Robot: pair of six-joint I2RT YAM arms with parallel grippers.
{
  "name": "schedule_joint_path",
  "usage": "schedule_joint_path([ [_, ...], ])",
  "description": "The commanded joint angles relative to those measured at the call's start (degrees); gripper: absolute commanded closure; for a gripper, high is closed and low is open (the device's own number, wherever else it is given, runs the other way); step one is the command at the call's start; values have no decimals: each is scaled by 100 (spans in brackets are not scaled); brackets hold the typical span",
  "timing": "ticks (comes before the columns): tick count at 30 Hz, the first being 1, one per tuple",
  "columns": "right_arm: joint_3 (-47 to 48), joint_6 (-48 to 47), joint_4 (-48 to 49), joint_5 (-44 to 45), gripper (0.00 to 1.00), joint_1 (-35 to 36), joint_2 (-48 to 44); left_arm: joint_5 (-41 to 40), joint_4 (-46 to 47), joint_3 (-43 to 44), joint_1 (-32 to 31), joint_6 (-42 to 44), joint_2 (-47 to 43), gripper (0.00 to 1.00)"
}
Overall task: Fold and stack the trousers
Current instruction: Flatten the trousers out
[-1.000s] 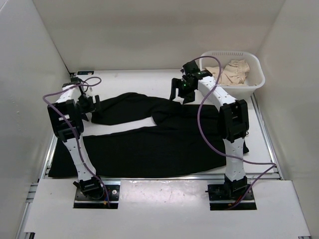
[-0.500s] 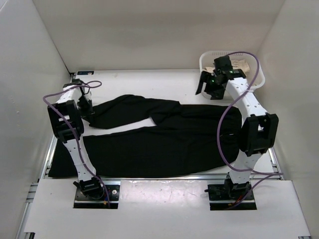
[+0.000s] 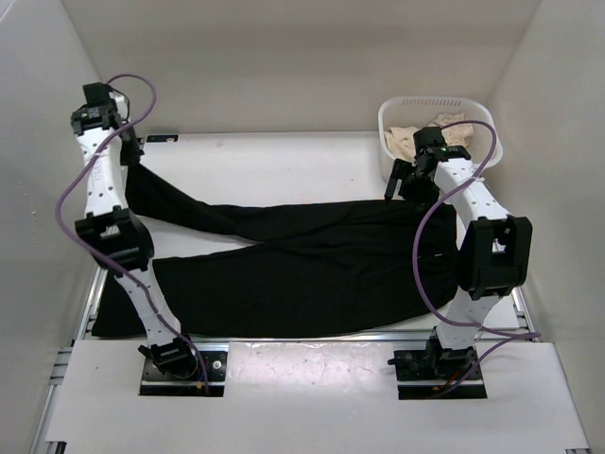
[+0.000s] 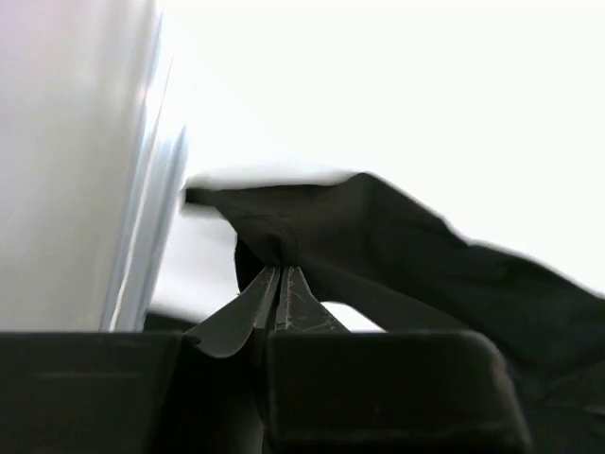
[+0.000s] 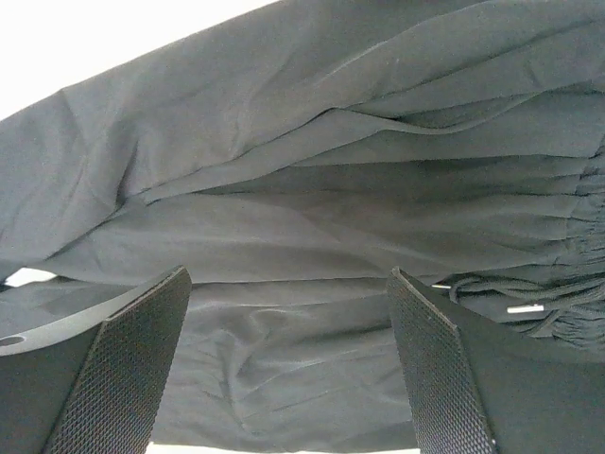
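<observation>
Reaching high, left gripper (image 4: 278, 274) pinches trousers (image 3: 284, 284) hem; right gripper (image 5: 286, 284) spread near waistband (image 5: 567, 222)

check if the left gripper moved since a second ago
Yes. The left gripper, shut on the trousers leg, went toward the far-left corner, farther from the white basket.

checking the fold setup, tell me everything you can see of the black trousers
The black trousers look like thin, matte cloth, creased, lying across the white table, waist to the right with a gathered, drawstring waistband. The near leg lies flat; the far leg's end is lifted at back left, pinched in the shut left gripper. The open right gripper hovers over the waist.
</observation>
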Motion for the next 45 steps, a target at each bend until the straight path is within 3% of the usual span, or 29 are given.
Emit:
schedule_joint_path([
  [1,293,-175,87,-27,11,5,147,263,-181,605,-45,-3,1217,86],
  [3,347,-237,26,-27,11,5,287,315,117,1037,-45,-3,1509,86],
  [9,663,-360,-89,-194,11,5,578,192,1636,1002,-45,-3,2090,86],
  [13,663,-360,-89,-335,11,57,578,-325,2130,1345,-45,-3,2337,86],
  [14,663,-360,-89,-335,11,58,578,-413,2183,1345,-45,-3,2389,55],
  [15,663,-360,-89,-335,11,110,578,-484,2245,1276,-45,-3,2337,32],
  [17,663,-360,-89,-335,11,111,509,-564,2245,829,-45,-3,2153,1],
  [20,522,-299,-150,-204,11,111,272,-195,2245,-181,236,-3,1495,0],
  [26,443,34,-536,148,10,-170,-150,52,2245,-2070,781,-3,685,0],
  [36,-93,870,94,-281,9,-1646,-29,298,2245,-2504,861,-3,1422,0],
  [38,-93,940,175,-343,9,-1717,217,298,2245,-2504,808,-3,1554,12],
  [39,-32,940,245,-343,9,-1717,314,298,2245,-2565,808,-3,1555,29],
  [41,82,940,306,-230,9,-1717,569,298,2245,-2566,808,-3,1607,49],
  [42,83,1001,307,-133,9,-1717,709,159,2245,-2618,808,-3,1607,74],
  [43,83,1002,368,-28,9,-1717,771,79,2245,-2697,869,-3,1607,86],
  [45,136,1291,447,270,9,-1788,885,-97,2245,-2863,939,-3,1459,86],
])
